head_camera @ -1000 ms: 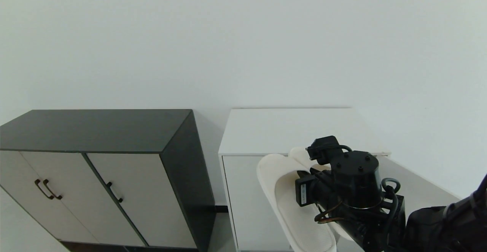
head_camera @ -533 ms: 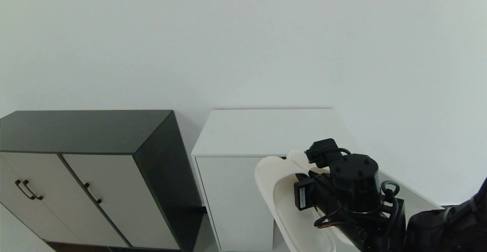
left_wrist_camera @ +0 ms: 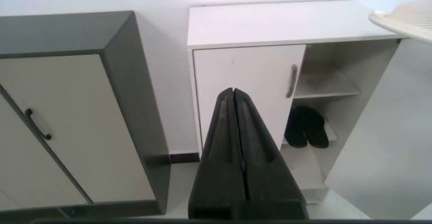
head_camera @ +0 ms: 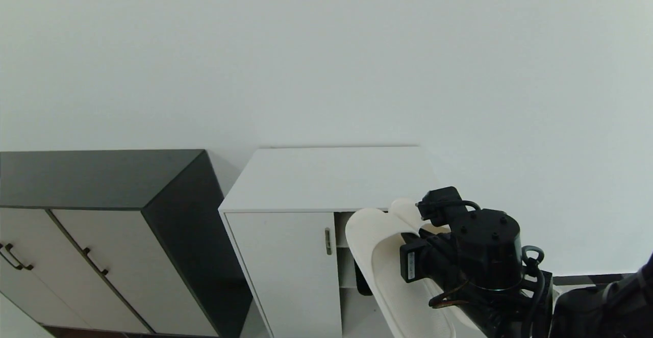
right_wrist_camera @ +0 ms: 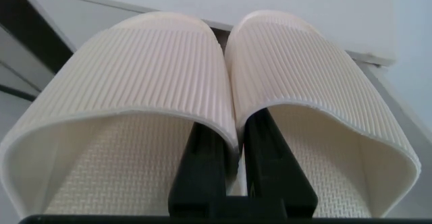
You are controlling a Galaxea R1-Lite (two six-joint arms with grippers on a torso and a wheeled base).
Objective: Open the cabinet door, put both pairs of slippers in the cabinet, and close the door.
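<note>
right fingers [right_wrist_camera: 202, 166] pinching the cream slippers [right_wrist_camera: 135, 69] just in front of the open white cabinet [left_wrist_camera: 270, 23], left fingers [left_wrist_camera: 223, 136] pressed together facing it, black slippers [left_wrist_camera: 307, 126] inside it

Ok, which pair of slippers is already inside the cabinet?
The dark pair, sitting under the shelf in the open white cabinet. The cream pair is outside it, clamped in the right gripper.
</note>
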